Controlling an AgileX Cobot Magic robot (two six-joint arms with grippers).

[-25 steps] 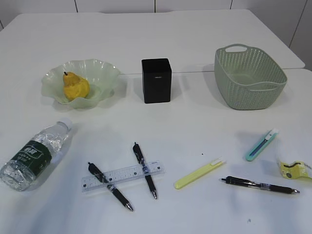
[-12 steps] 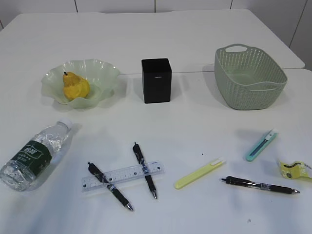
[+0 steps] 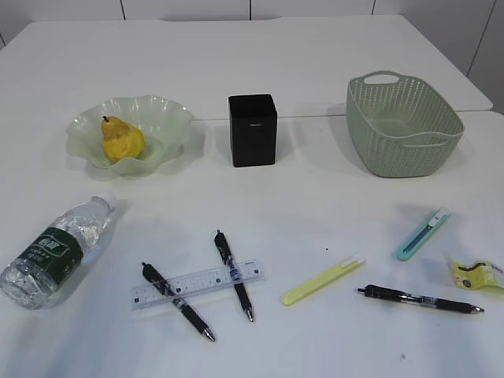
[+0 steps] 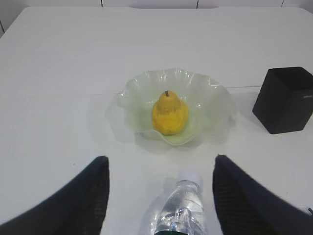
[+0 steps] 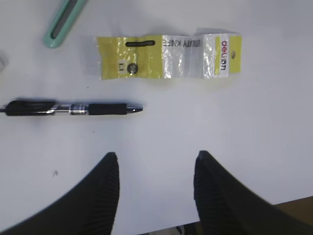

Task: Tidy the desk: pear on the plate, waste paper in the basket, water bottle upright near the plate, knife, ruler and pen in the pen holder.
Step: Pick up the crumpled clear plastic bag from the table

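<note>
I see left gripper (image 4: 159, 196) spread wide, empty, bottle (image 4: 180, 210) cap between fingers, untouched. Right gripper (image 5: 155, 188) also parted, empty, above desk (image 5: 244, 127) near pen (image 5: 73, 107) and wrapper (image 5: 168, 56). Pear (image 3: 120, 140) sits in plate (image 3: 169, 114).

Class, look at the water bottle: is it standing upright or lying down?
Lying down. The water bottle rests on its side on the desk, cap pointing toward the plate.

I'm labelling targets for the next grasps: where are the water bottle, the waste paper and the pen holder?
water bottle (image 3: 53, 250): exterior view, on its dark green label.
waste paper (image 5: 168, 56): right wrist view, middle of the yellow wrapper.
pen holder (image 3: 253, 140): exterior view, on its front face.
</note>
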